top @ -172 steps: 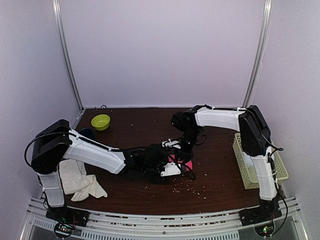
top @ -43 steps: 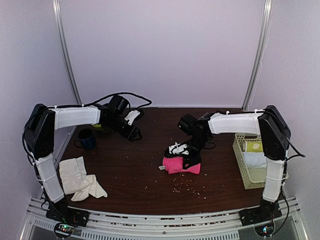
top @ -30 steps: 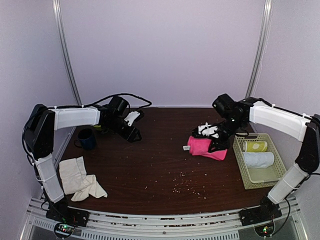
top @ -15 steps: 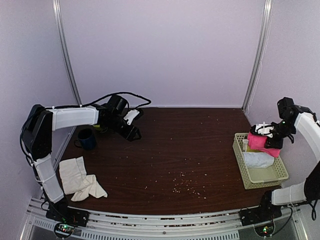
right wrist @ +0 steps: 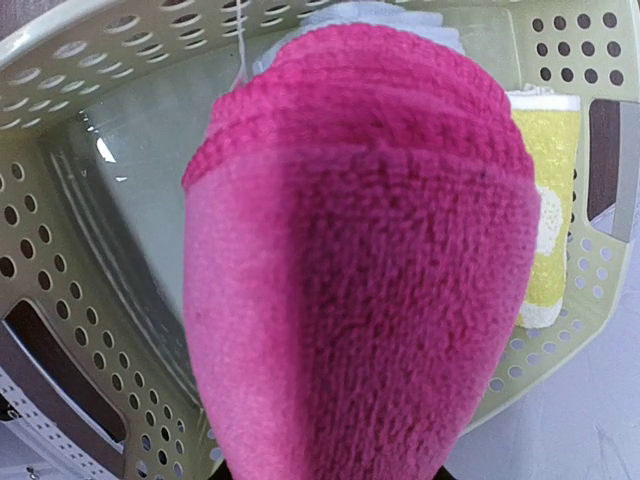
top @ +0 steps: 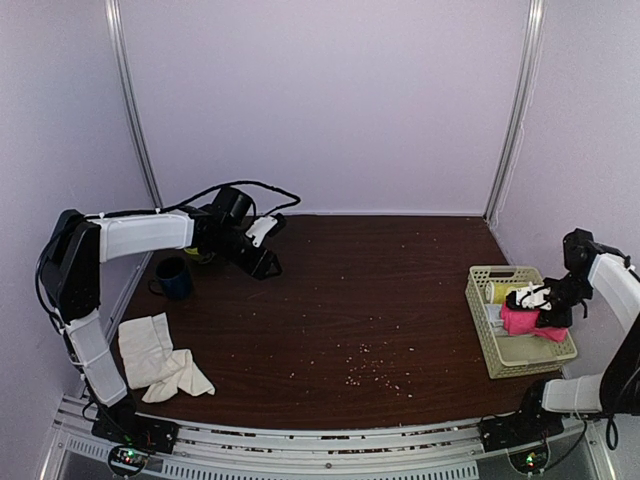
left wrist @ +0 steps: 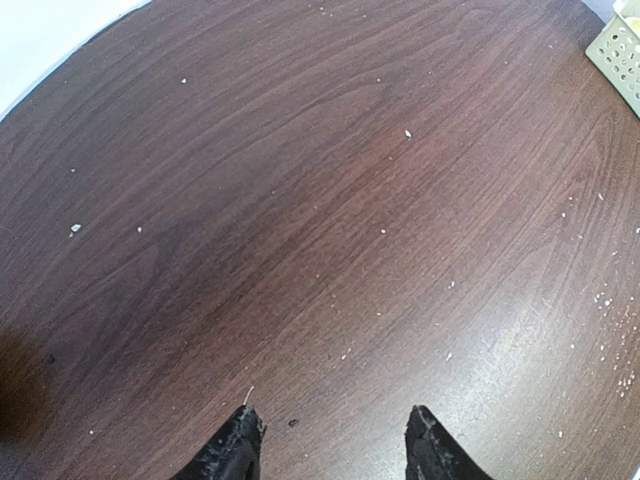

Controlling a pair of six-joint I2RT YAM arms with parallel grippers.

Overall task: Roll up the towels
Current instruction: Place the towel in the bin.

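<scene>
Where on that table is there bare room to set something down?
The widest bare patch is the table's middle, between the left hand and the basket. The front strip right of the cream towel is free too. Crowded: the basket with the pink towel, and the left edge by the mug.

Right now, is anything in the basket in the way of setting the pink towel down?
Partly: a white roll peeks from behind the pink towel, a yellow-green roll lies beside it; the basket floor opposite is bare.

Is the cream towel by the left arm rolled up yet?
Not rolled: the cream towel lies loose and crumpled, partly spread on the table.
</scene>
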